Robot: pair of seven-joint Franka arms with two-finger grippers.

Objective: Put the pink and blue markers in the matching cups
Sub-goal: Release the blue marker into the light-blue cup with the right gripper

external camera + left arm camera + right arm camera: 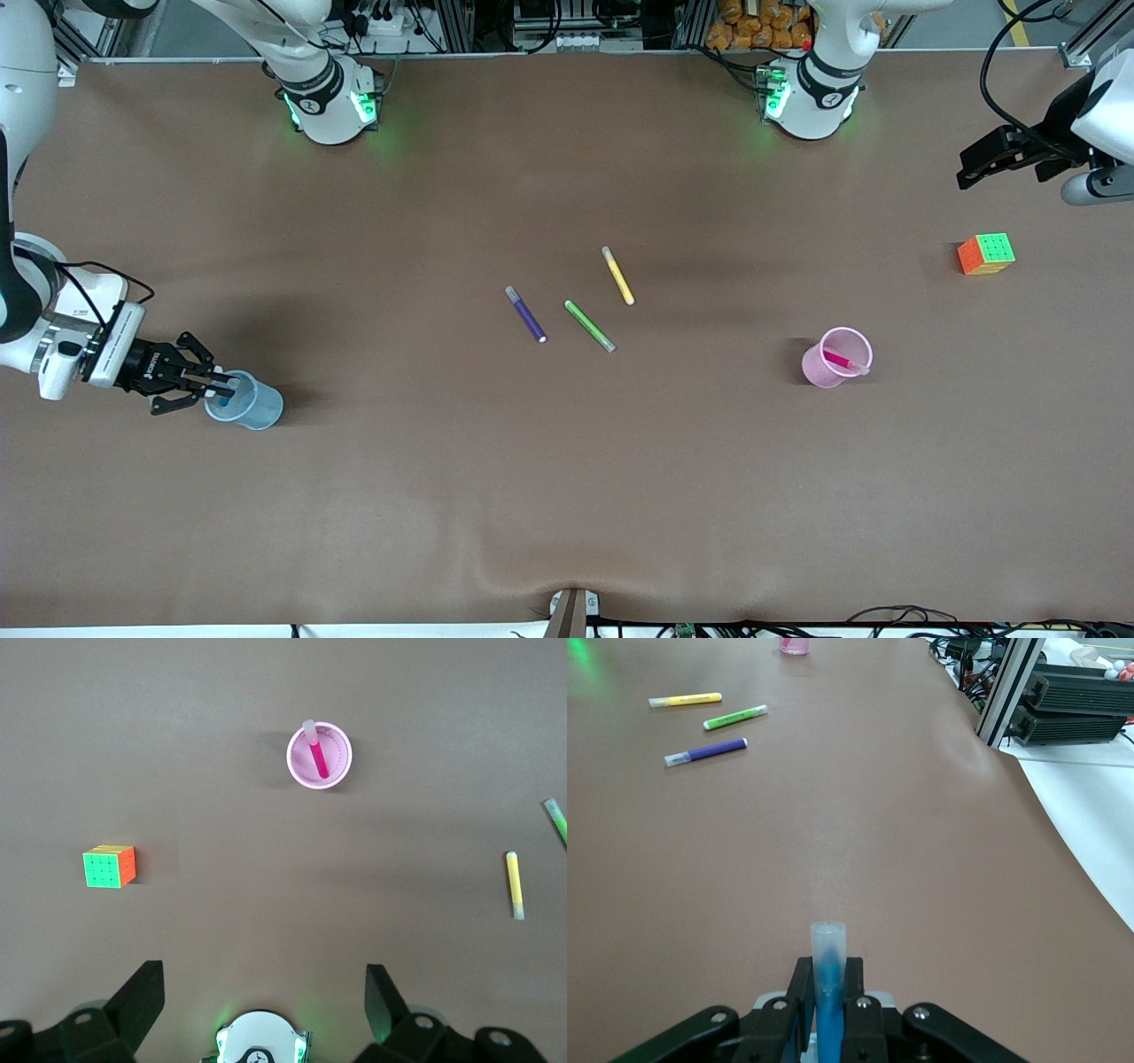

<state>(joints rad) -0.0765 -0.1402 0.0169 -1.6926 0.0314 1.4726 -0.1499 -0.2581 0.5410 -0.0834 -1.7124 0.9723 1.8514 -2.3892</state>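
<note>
Fingers: right gripper (221, 386) is clamped tight on the blue marker (827, 979), pale cap poking up between the pads, barrel running down into the mouth of the blue cup (247, 400).
Step in hand: looks like the drop-off of the second pen. Marker is over or already partly inside that cup, just not let go yet.
Next move: my guess is simply open the fingers so the pen slides in, then lift straight out. The cup is light mesh and the gripper sits right at its rim, so a sideways exit could tip it.
Blue cup: stands at the right arm's end of the table, nearer the front camera than the loose pens.
Pink cup: pink cup (836, 357) is toward the left arm's end, well apart from the blue one, with the pink marker (843, 361) already leaning inside, cap at the rim. That half looks done.
Left gripper: left gripper (264, 1001) is parked up high over its own end of the table, jaws wide open, holding nothing, just waiting.
Leftovers: purple pen (526, 315), green pen (590, 326) and yellow pen (617, 276) lie mid-table between the cups, not part of the job. Puzzle cube (986, 254) sits farther from the front camera than the pink cup.
</note>
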